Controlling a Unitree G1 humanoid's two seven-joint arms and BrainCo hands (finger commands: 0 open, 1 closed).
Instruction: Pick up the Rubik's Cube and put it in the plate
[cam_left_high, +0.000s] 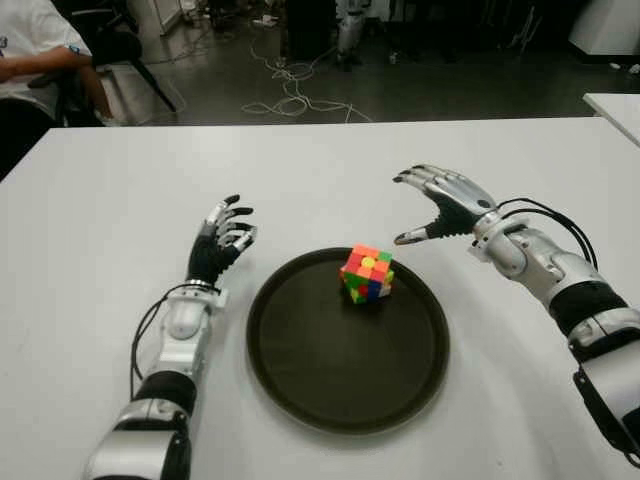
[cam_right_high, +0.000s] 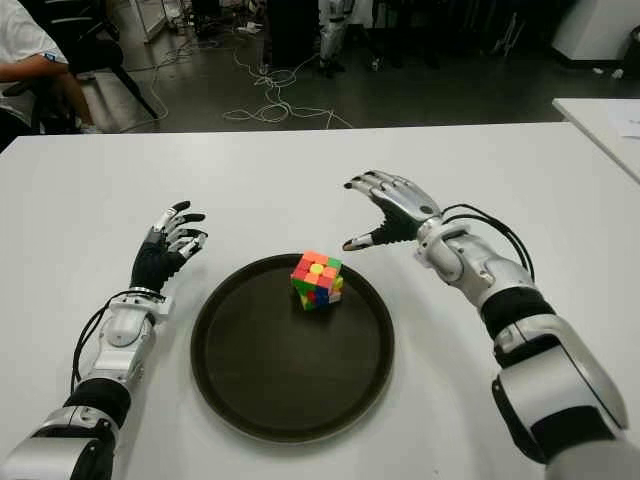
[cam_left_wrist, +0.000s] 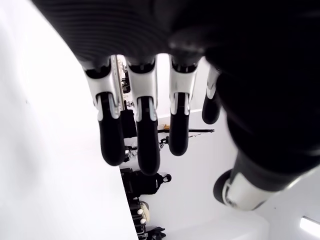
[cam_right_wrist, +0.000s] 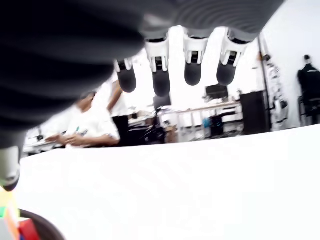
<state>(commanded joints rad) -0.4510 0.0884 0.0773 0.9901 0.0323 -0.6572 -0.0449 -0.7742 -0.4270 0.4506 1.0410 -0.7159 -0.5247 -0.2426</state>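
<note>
There is one Rubik's Cube (cam_left_high: 367, 273) and one round dark plate (cam_left_high: 300, 360). I count two robot hands: one left hand (cam_left_high: 222, 240) and one right hand (cam_left_high: 440, 205), each with open fingers and holding nothing. There are two white tables: the main table (cam_left_high: 100, 260) and a second table (cam_left_high: 615, 108) at the far right. One person (cam_left_high: 35, 60) sits behind.

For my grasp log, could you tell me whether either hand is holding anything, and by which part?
Nothing is held. The right hand is open beside the Rubik's Cube, which sits in the plate; the left hand is open too.
</note>
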